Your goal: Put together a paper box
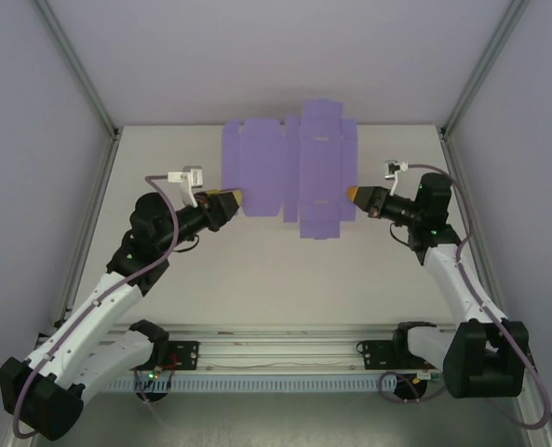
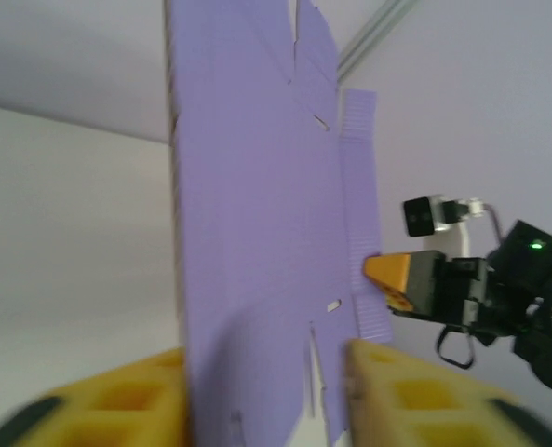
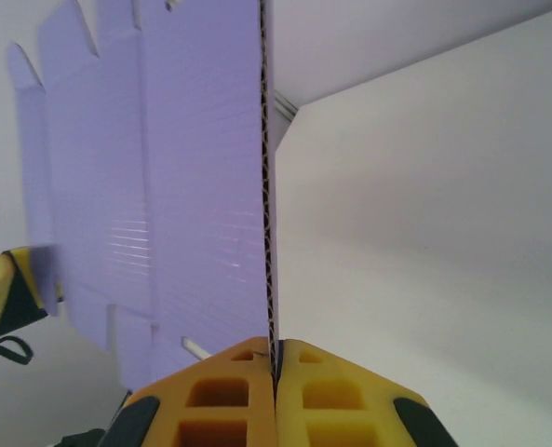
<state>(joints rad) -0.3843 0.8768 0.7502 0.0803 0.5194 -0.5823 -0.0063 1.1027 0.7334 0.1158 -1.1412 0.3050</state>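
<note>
Two grippers met at one purple sheet, the paper box (image 1: 289, 172), which was a flat die-cut blank with flaps and slits, not folded up. In the overhead view it was held up over the far half of the white table (image 1: 257, 289), between the two arms, its panels spread out and a narrower flap hanging lowest near the middle.

The right gripper (image 1: 353, 195) had the blank's right edge. Its own camera showed the yellow fingers (image 3: 331, 396) pressed together on the corrugated edge of the paper box (image 3: 164, 186) with no gap either side, the sheet running edge-on straight away from the right gripper (image 3: 274, 358). From the left wrist camera the same right gripper (image 2: 380, 272) appeared as a yellow tip pinching a narrow side flap.

The left gripper (image 1: 233, 198) sat at the opposite edge. Its jaws stood apart (plainly so in its own camera): the near face of the paper box (image 2: 257, 214) filled the space between the two yellow fingers, with the sheet's edge beside the left finger. So the left gripper (image 2: 264, 358) was at the sheet's edge without clamping it. Whether either finger actually touched the card could not be told.

At the left edge of the right wrist view, the left gripper (image 3: 29, 279) was seen as a yellow tip at the blank's far side.
</note>
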